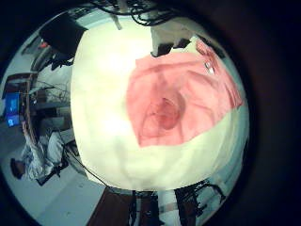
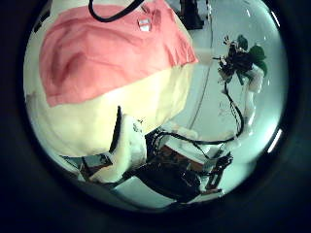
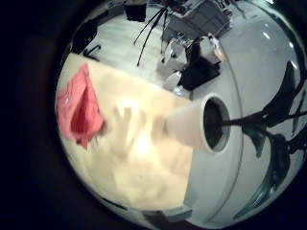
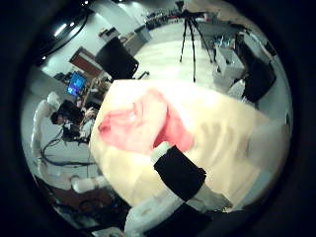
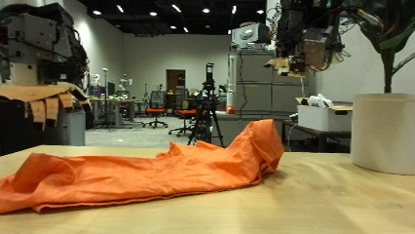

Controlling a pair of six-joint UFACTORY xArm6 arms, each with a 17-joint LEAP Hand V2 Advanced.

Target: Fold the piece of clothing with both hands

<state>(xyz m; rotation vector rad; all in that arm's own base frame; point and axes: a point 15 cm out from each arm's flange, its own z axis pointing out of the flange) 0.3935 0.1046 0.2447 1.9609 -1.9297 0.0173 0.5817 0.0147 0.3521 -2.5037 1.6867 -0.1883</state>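
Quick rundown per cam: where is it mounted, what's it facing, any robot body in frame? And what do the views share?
Outside view: low at table level, looking across the table at the orange garment; both hands visible.
Left little finger side: above, looking down on the garment; robot parts show at the top edge.
Left thumb side: above the garment; robot parts at the edge.
Right little finger side: high, off to one side; garment small.
Right thumb side: over the garment; a black robot part reaches in.
Shared: garment and table in all views.
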